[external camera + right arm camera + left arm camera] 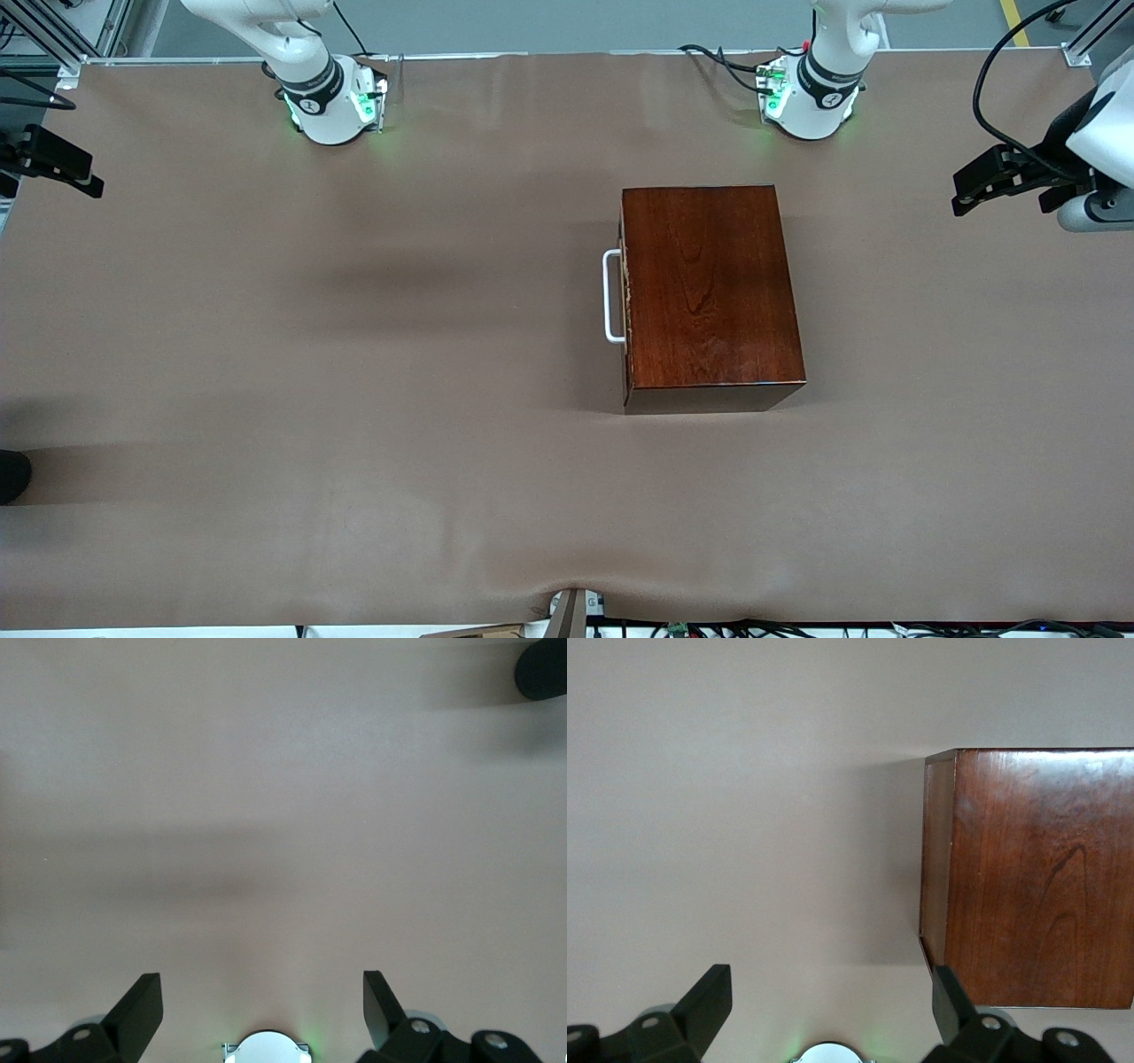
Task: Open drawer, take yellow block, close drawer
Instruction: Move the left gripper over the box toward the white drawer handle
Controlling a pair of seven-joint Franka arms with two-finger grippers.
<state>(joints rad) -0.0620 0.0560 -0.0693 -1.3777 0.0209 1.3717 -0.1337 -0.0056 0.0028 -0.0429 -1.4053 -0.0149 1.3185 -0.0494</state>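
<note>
Both of my hands hang empty over the brown worktop (354,372) with their fingers spread wide. Left hand (833,1014) is up at the worktop's edge at the left arm's end, seen in the front view (983,182) as a dark claw; its wrist view shows the end of the wooden box (1028,877) below it. Right hand (263,1010) waits at the edge at the right arm's end, over bare covering, and shows in the front view (62,164) as a dark bar at the frame's border. Wooden box, glossy reddish-brown, stands on the worktop nearer the left arm's end. Its drawer (625,297) is pushed fully in; the white handle (610,297) faces the right arm's end. I cannot see the yellow block in any view.
</note>
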